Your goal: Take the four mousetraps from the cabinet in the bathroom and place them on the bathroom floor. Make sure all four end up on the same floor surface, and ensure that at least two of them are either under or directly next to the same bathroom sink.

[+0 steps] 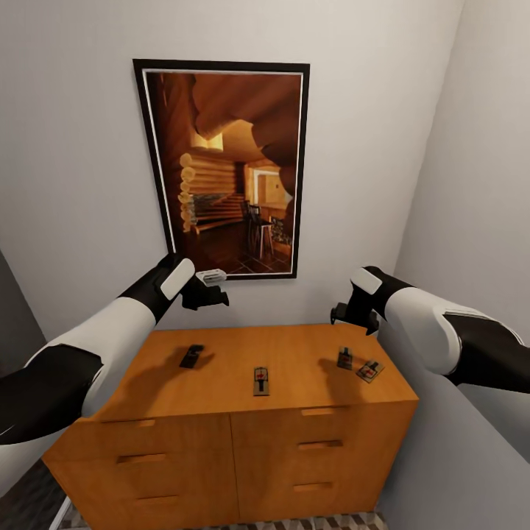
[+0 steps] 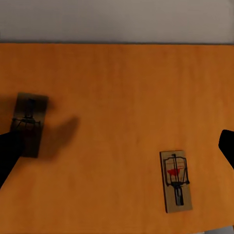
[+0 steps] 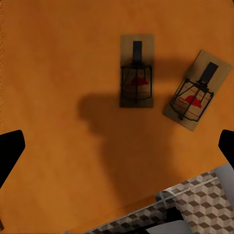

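Four mousetraps lie flat on top of the cabinet [image 1: 243, 353], none picked up. Far-left mousetrap [image 1: 191, 356] sits in the left arm's shadow. The middle mousetrap [image 1: 260, 380] is nearer the front edge. The right pair, one mousetrap [image 1: 344, 358] and one angled mousetrap [image 1: 369, 370], lie just beside each other near the right end, not touching as seen from the right wrist.

Left gripper [image 1: 208, 291] hovers above the far-left part of the top, well clear of the traps, fingers spread and holding nothing; left wrist view shows the dark fingertips [image 2: 9, 151] at opposite edges. Right gripper [image 1: 352, 315] hangs above the right pair, fingers [image 3: 10, 146] spread wide, also holding nothing.

Framed picture [image 1: 224, 165] hangs on the wall behind the cabinet. A strip of cube-patterned bathroom floor [image 3: 195, 207] shows past the cabinet edge.
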### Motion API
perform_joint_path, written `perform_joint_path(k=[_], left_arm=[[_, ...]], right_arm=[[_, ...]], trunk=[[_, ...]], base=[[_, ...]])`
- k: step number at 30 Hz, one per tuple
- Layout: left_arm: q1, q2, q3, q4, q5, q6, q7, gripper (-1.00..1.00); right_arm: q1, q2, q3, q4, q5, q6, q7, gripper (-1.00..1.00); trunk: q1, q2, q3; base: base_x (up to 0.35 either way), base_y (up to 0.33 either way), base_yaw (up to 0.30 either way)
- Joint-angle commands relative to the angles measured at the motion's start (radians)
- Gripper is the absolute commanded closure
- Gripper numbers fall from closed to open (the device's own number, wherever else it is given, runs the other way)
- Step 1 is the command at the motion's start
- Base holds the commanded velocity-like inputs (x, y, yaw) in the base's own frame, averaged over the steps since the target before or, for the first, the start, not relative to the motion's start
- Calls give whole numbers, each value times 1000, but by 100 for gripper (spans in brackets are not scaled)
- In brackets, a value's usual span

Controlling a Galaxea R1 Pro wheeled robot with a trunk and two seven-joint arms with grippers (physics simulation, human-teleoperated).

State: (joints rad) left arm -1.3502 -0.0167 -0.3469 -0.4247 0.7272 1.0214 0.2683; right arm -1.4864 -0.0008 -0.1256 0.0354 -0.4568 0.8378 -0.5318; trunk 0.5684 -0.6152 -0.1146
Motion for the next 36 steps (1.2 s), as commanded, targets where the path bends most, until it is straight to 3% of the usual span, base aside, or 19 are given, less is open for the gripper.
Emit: perform_joint_path(k=[1, 36], left_arm=[[-1, 1, -6, -1, 11, 1, 8, -100], [-1, 1, -7, 20, 5, -1, 8, -100]], right_arm=[[-2, 1, -8, 1, -3, -2, -10, -100], [4, -6, -8, 1, 26, 2, 16, -100]], trunk=[[0, -2, -2], [0, -2, -2]], base=[[0, 0, 0], [57, -31, 0]])
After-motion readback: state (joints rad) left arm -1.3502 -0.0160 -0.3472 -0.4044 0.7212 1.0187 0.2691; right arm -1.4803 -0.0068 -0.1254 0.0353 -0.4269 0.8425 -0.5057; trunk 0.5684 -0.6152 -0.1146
